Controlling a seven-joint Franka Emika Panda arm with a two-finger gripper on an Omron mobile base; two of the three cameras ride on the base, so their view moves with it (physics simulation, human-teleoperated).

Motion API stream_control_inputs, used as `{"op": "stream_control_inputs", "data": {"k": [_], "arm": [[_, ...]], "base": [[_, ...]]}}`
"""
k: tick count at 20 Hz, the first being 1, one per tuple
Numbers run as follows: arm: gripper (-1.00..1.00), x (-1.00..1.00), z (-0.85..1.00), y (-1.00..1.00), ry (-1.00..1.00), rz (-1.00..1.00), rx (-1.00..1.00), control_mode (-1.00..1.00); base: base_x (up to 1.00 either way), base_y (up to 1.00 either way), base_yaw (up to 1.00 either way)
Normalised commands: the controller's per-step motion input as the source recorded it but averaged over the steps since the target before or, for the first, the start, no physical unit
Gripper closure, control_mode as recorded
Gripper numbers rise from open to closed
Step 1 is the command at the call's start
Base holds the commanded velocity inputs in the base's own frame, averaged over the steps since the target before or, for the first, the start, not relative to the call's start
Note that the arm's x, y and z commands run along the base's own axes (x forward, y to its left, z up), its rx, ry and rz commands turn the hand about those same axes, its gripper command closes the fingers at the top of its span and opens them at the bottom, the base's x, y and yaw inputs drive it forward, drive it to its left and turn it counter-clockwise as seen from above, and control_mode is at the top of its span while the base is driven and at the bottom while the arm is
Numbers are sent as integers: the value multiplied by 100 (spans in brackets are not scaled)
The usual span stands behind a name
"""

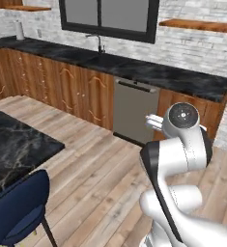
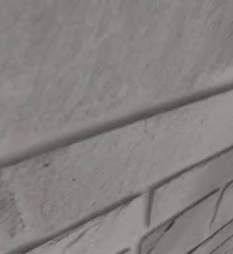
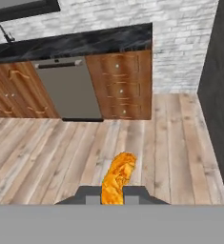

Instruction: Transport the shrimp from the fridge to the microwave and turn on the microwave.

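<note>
**Shrimp carried in the jaws above the kitchen floor**

Nearest the hand camera, the shrimp [image 3: 117, 178] sits upright between the two dark fingertips of the gripper [image 3: 112, 195], its orange body rising out of the narrow gap. The jaws are nearly closed and pinch the shrimp at its lower end. Beneath it runs the pale wooden plank floor [image 3: 46, 152].

Further off in the hand view, a grey dishwasher [image 3: 68, 88] is set under a black marble worktop [image 3: 75, 42], with brown wooden drawers [image 3: 120, 86] just beside it at the worktop's end. A white brick wall [image 3: 180, 43] stands behind, and a dark panel [image 3: 220, 86] runs down the right side.

In the left base view the white arm [image 1: 182, 159] rises at lower right. The same worktop stretches along the far wall with a sink tap [image 1: 99, 42] under a dark-framed window [image 1: 107, 17]. A second dark marble worktop [image 1: 13, 144] sits at left, with a blue chair [image 1: 18, 212] at its near corner.

The right base view shows a blurred grey surface [image 2: 113, 74] with lines across it; what it is cannot be told.
</note>
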Motion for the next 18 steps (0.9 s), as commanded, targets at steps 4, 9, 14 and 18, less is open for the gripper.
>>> {"op": "stream_control_inputs", "data": {"k": [4,9,14,18], "arm": [[100,0,0,0,0,0,0,100],[100,0,0,0,0,0,0,100],[100,0,0,0,0,0,0,100],[100,0,0,0,0,0,0,100]], "base": [[72,-93,49],[71,-91,50],[71,-90,51],[83,-86,52]]}}
